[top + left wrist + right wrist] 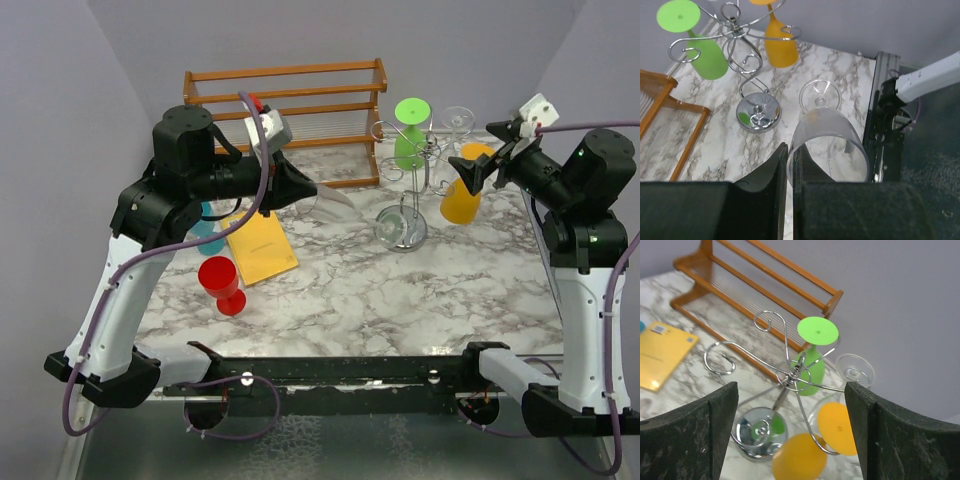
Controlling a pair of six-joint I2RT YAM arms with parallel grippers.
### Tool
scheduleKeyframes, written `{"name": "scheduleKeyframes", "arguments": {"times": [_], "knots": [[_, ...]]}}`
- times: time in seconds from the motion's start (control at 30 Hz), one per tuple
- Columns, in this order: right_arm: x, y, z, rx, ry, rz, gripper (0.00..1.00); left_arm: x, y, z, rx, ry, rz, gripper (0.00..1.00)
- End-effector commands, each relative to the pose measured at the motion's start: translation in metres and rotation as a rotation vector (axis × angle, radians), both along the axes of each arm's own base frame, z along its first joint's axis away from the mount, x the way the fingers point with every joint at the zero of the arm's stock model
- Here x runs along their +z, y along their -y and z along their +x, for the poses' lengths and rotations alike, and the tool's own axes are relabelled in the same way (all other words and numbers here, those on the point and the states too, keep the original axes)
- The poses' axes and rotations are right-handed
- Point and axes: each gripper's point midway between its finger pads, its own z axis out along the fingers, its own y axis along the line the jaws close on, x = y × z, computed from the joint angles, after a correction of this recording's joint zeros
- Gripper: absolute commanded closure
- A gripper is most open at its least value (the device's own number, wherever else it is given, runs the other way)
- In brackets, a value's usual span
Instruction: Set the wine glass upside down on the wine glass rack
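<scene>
My left gripper [308, 190] [789, 150] is shut on the rim of a clear wine glass [336, 204] [827, 142]. The glass is held above the table on its side, with its foot pointing toward the rack. The wine glass rack [418, 178] [758, 112] [758, 432] is a silver wire stand with a disc base, at the back right. A green glass [410, 135] [812, 365], an orange glass [462, 195] [800, 457] and another clear glass [458, 118] [855, 371] hang from it upside down. My right gripper [470, 172] [790, 395] stands open just right of the rack, holding nothing.
A brown wooden slatted shelf [290, 100] [755, 285] stands at the back. A yellow book [260, 245] [662, 352], a red glass [222, 282] and a blue object [207, 225] sit on the left of the marble table [400, 290].
</scene>
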Motion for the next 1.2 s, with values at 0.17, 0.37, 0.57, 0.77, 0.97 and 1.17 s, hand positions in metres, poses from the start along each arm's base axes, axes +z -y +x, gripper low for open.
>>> {"name": "scheduleKeyframes", "arguments": {"times": [0.17, 0.37, 0.57, 0.77, 0.97, 1.17], "knots": [[0.032, -0.024, 0.003, 0.06, -0.223, 0.384, 0.23, 0.087, 0.003, 0.034, 0.176, 0.081, -0.291, 1.0], [0.043, -0.034, 0.002, 0.101, -0.302, 0.512, 0.28, 0.109, 0.002, 0.052, 0.246, 0.118, -0.354, 1.0], [0.051, -0.047, -0.001, 0.188, -0.374, 0.584, 0.33, 0.125, 0.003, 0.062, 0.27, 0.159, -0.387, 1.0], [0.055, -0.05, -0.002, 0.205, -0.361, 0.61, 0.39, 0.13, 0.005, 0.068, 0.273, 0.159, -0.403, 1.0], [0.051, -0.058, 0.009, 0.225, -0.384, 0.614, 0.43, 0.13, 0.009, 0.073, 0.271, 0.15, -0.411, 1.0], [0.043, -0.067, 0.014, 0.239, -0.413, 0.613, 0.49, 0.131, 0.011, 0.077, 0.27, 0.146, -0.414, 1.0]]}}
